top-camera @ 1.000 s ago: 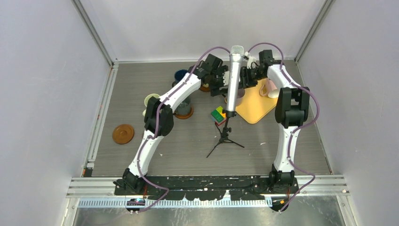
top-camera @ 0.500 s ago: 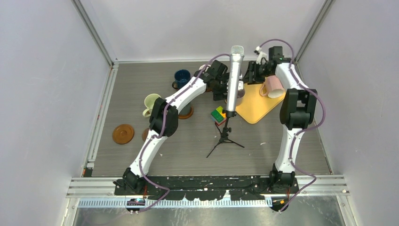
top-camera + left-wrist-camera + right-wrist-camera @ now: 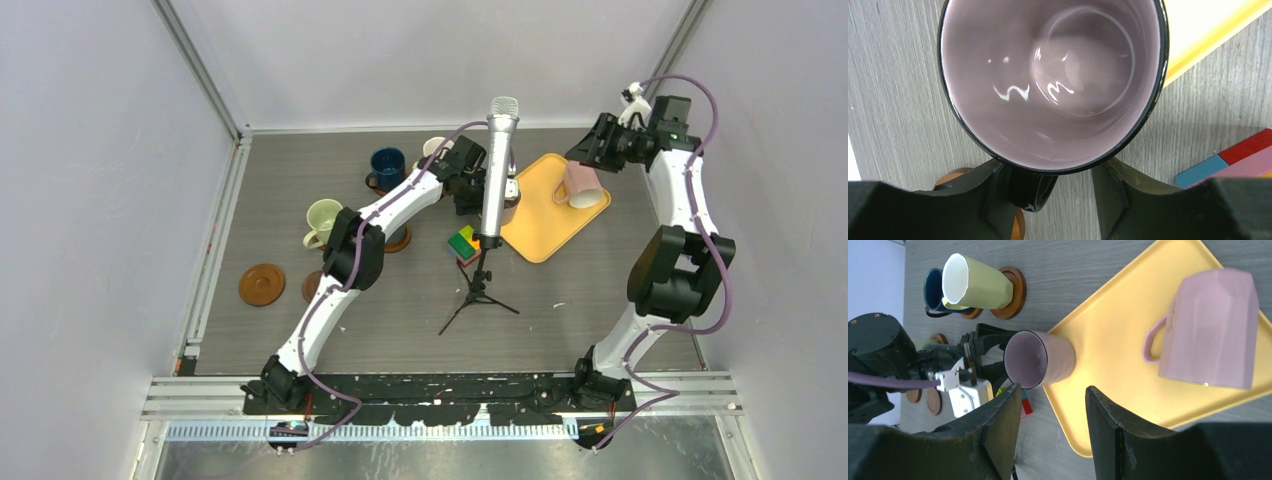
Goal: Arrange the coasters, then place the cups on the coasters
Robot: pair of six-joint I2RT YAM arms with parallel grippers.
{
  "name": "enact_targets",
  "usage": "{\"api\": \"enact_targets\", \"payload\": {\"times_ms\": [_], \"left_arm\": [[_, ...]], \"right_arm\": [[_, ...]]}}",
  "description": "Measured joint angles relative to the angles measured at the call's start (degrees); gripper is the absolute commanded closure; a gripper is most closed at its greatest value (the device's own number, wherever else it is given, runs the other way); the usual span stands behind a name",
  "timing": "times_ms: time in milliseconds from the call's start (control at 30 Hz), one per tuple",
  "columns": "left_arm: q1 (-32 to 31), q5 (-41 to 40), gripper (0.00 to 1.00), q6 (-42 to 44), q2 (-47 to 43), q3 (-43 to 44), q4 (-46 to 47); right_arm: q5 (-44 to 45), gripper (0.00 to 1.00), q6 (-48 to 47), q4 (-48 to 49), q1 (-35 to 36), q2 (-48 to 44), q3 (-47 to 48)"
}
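At the far left of the grey wood-grain surface (image 3: 420,300) a round orange-brown wooden coaster (image 3: 262,284) lies bare. Just right of it is a smaller-looking dark brown coaster (image 3: 311,288), half hidden by the left arm. Behind these stands a pale green ceramic mug (image 3: 322,216), and further back a dark blue mug (image 3: 387,164). A cream-yellow mug (image 3: 978,282) sits on another orange-brown coaster (image 3: 1013,290).

The left tool (image 3: 1048,185) is low at a mauve-pink mug (image 3: 1048,75), which stands upright on the tray at its left corner. Its fingers straddle the mug's dark handle with a gap on one side, so it is parted and not clamped.

A silver microphone on a tripod (image 3: 497,170) stands in front, with bright coloured blocks (image 3: 462,243) near its foot. On the large yellow rectangular tray (image 3: 545,235) a pink faceted mug (image 3: 583,185) lies on its side. The right tool (image 3: 1053,390) hangs above the tray's far right corner, spread and empty.
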Motion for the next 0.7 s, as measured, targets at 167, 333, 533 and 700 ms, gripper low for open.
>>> {"api": "enact_targets", "payload": {"times_ms": [167, 333, 533, 700], "left_arm": [[0.00, 0.17, 0.61, -1.53, 0.13, 0.00, 0.61], [0.04, 1.03, 0.83, -3.54, 0.13, 0.13, 1.05], [-0.24, 1.86, 1.00, -7.15, 0.11, 0.55, 1.77], [-0.22, 1.97, 1.00, -12.00, 0.11, 0.24, 2.21]], "right_arm": [[-2.16, 0.43, 0.90, 0.11, -3.32, -4.11, -4.70], [-4.00, 0.43, 2.23, 0.66, -4.68, -9.11, -9.40], [-6.62, 0.34, 3.02, 1.75, -6.10, -17.42, -16.94], [-7.52, 0.21, 3.54, 1.09, -9.14, -22.60, -21.44]]}}
